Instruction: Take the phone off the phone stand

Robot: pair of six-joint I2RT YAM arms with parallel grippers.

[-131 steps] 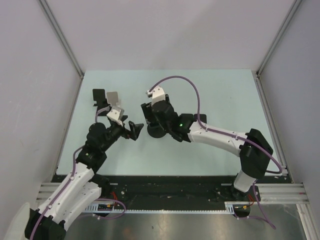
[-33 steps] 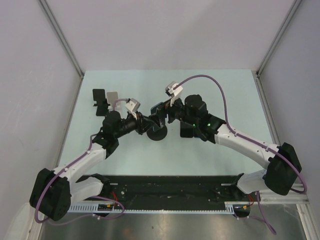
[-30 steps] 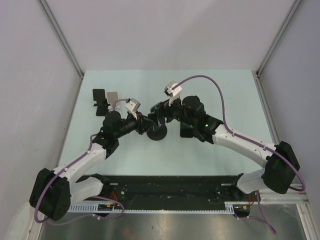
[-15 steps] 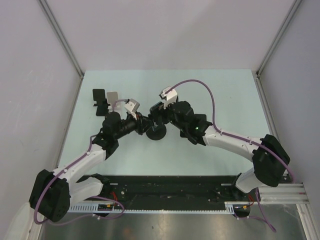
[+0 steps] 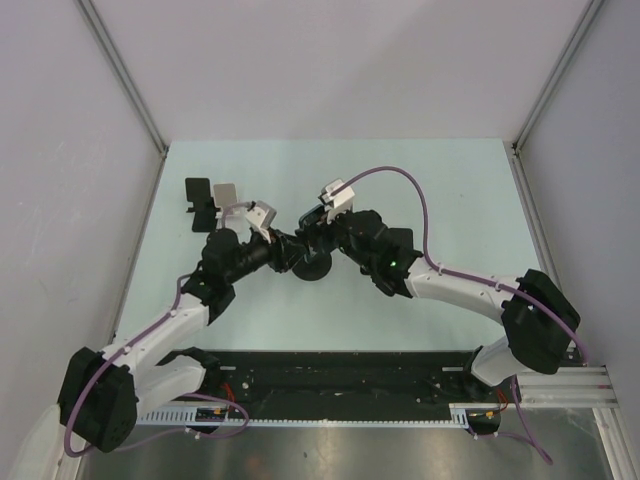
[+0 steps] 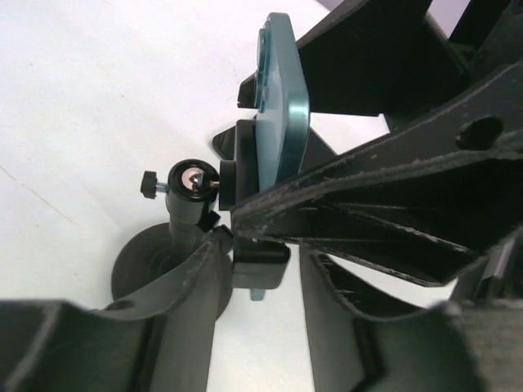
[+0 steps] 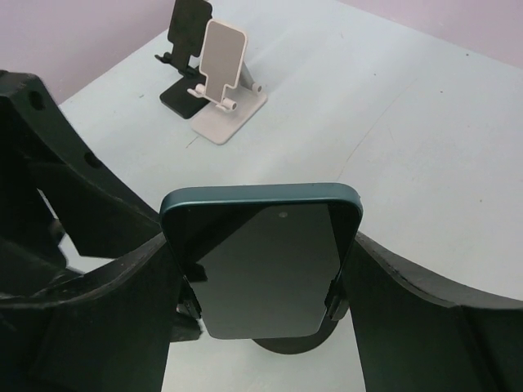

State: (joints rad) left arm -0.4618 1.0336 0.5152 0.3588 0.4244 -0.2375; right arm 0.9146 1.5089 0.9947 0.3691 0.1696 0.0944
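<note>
Teal phone [image 7: 261, 261] sits in a black phone stand [image 6: 245, 175] near mid-worktop [image 5: 450, 190]. It's in portrait, dark screen facing my R wrist cam. Its long axis runs up from the cradle w/ a slight lean, and its top edge is free. The stand's side clips [image 7: 192, 304] pinch its lower long edges. Below are a small ball joint [image 6: 192, 181] and the round base [image 5: 315, 268] flat on the worktop. My R hand [image 7: 261, 273] is the one on the phone. The phone lies straight ahead btwn its two fingers [image 7: 122, 310], one along each long edge, at or touching the sides. I can't tell if they're clamped on the phone or just framing it. My L hand [image 6: 237, 233] comes in from the other side at the stand's back, fingers straddling the cradle's lower part just under the phone, which shows edge-on above them. Whether the L hand is gripping the stand or only loose around it I can't tell. From above, both hands meet over the base, R arm reaching in from the right, L arm from the left. My read: the move turns on the phone's long axis. The R hand is nearer and should draw it up along that axis, out of the clips, while the L hand steadies the stand. Risk: the stand tips or lifts w/ the phone. Well apart, at the far left, stand a spare black stand [image 7: 186, 49] and a white stand [image 7: 225, 73], side by side.
</note>
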